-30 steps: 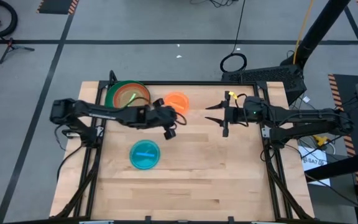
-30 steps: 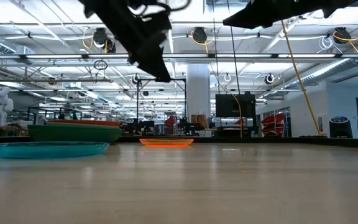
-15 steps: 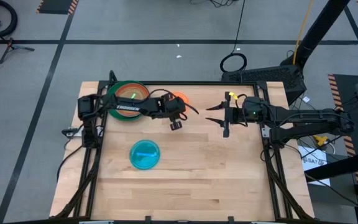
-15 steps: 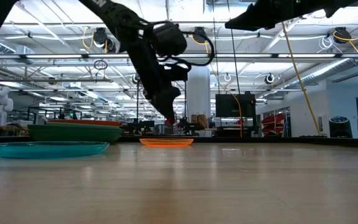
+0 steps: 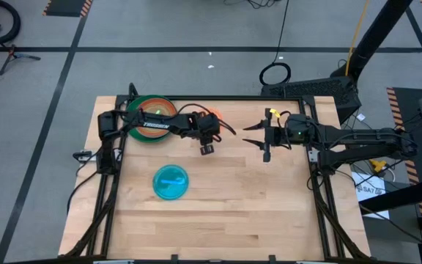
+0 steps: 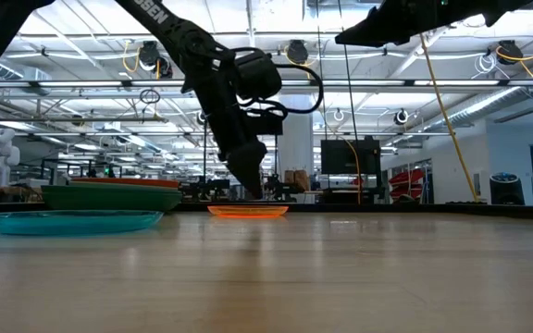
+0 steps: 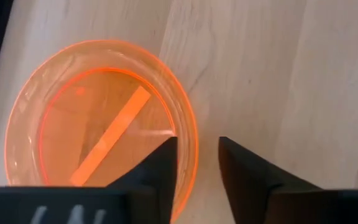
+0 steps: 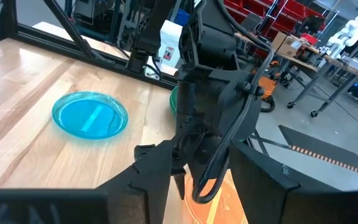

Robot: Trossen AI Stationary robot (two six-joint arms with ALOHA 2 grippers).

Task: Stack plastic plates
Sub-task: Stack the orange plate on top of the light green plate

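A small translucent orange plate [image 7: 98, 130] lies flat on the table near the far edge [image 6: 248, 211]. My left gripper [image 7: 197, 165] is open just above it, one finger over the inside of the plate's right rim and one outside. It shows in the low view [image 6: 253, 190] too, slightly above the plate. A stack of plates [image 5: 152, 111] with a dark green rim, red-orange and lime green showing inside, sits at the far left. A cyan blue plate [image 5: 171, 182] lies alone nearer the front. My right gripper [image 5: 246, 134] hovers open, high, right of centre.
The black table frame [image 5: 116, 169] runs along the left, right and far edges, close behind the stack and the orange plate. The left arm [image 8: 210, 112] fills the middle of the right wrist view. Bare wood [image 5: 255, 198] spreads over the near and right part.
My left gripper has come down from high above to just over the orange plate's rim, tipping its fingers downward. The plates have stayed where they were.
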